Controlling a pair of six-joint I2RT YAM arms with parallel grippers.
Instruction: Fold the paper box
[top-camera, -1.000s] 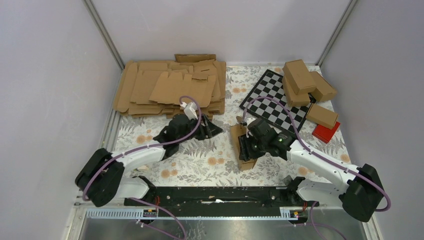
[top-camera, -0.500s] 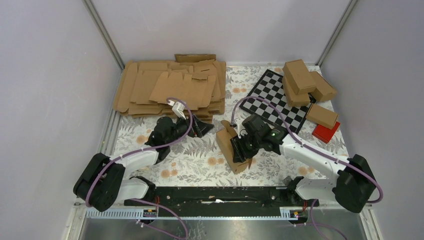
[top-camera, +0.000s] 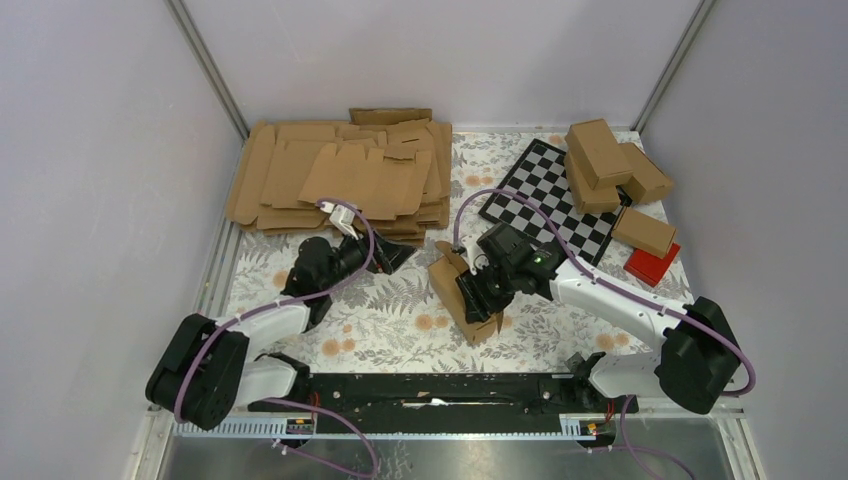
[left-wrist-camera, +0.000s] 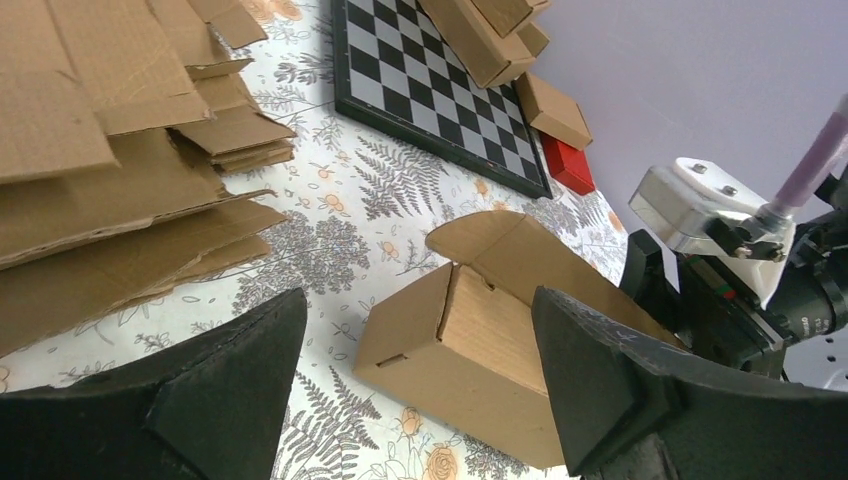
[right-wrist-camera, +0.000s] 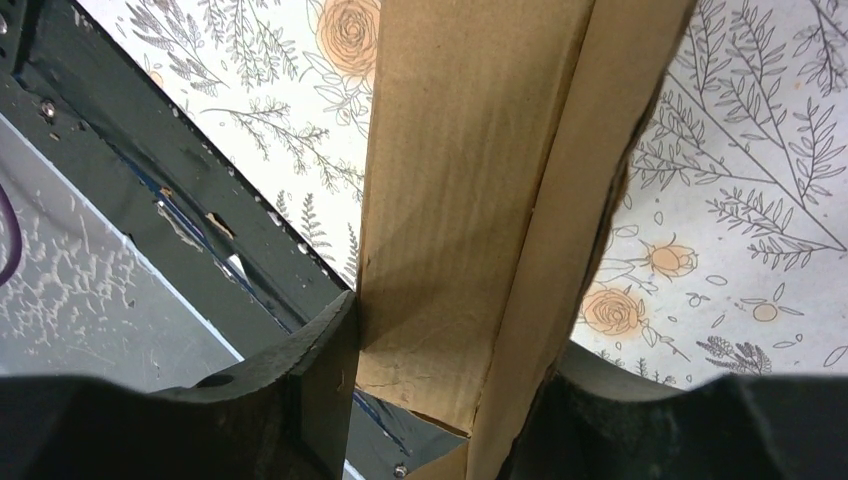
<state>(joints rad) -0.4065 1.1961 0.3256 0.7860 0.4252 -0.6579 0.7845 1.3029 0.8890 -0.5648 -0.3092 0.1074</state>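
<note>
paper box (top-camera: 452, 287) clamped in right hand (top-camera: 484, 298), left hand (top-camera: 398, 257) apart

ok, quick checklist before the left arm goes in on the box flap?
1. Right gripper shut on the paper box: ok.
2. Left gripper open, empty: ok.
3. Left gripper facing the box: ok.
4. End flap tucked: not ok, standing open.
5. Gap between left fingers and box free of flat blanks: ok.
6. Box's other end closed: cannot tell, hidden.
</note>
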